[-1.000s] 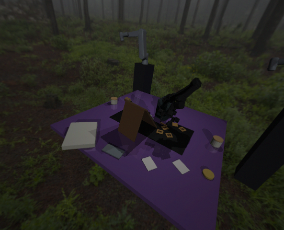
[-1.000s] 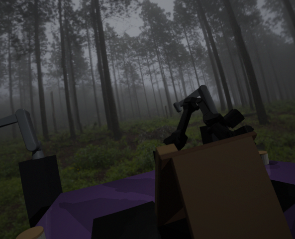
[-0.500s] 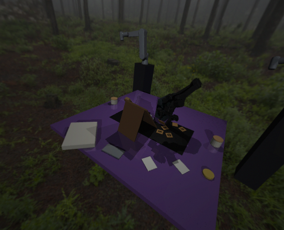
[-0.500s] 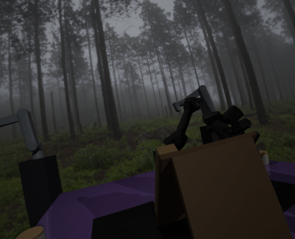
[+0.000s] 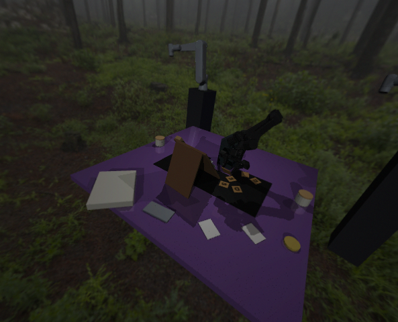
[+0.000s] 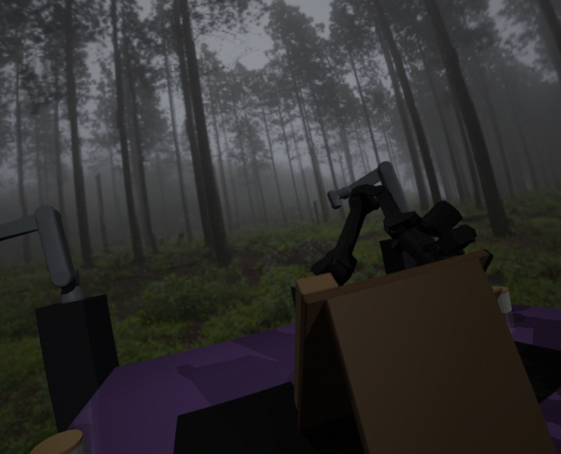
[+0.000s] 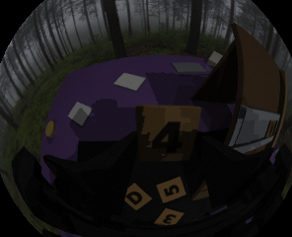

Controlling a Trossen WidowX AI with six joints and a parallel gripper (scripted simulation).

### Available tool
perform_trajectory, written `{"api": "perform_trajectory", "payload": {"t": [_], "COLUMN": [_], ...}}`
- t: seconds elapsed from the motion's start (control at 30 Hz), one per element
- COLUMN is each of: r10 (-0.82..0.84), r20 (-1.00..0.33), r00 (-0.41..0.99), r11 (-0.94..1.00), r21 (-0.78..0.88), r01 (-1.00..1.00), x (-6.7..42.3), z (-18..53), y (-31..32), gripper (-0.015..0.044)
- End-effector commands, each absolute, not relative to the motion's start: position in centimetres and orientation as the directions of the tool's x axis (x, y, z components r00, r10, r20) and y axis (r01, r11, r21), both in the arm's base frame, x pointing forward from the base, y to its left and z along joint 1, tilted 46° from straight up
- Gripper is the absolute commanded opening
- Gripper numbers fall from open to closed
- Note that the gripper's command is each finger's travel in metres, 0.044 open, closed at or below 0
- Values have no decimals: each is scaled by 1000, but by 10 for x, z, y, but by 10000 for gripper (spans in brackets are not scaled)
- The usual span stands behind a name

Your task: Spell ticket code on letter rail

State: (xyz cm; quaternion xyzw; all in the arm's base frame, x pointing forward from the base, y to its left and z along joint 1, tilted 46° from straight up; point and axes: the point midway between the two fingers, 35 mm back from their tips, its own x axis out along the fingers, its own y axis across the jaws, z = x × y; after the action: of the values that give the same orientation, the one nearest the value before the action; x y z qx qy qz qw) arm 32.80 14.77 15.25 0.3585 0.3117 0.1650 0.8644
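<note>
While the tile marked 4 (image 7: 166,133) is clamped in the part-open jaws of the gripper (image 5: 231,165) beside the board (image 5: 184,166), loose tiles (image 5: 236,183) are left on the black mat (image 5: 251,200); most of the task is judged outstanding.

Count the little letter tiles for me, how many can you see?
6. One marked 4 is held in the end effector; five lie on the black mat. The board may hide others.
</note>
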Motion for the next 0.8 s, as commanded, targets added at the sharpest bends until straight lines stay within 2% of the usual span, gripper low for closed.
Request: {"api": "perform_trajectory", "payload": {"t": [0.0, 0.77], "r10": [508, 508], "r20": [-422, -423], "r00": [750, 750], "r11": [689, 689], "r21": [722, 722], "r01": [-60, -60], "x": [328, 328], "z": [149, 140], "y": [146, 138], "gripper": [0, 0]}}
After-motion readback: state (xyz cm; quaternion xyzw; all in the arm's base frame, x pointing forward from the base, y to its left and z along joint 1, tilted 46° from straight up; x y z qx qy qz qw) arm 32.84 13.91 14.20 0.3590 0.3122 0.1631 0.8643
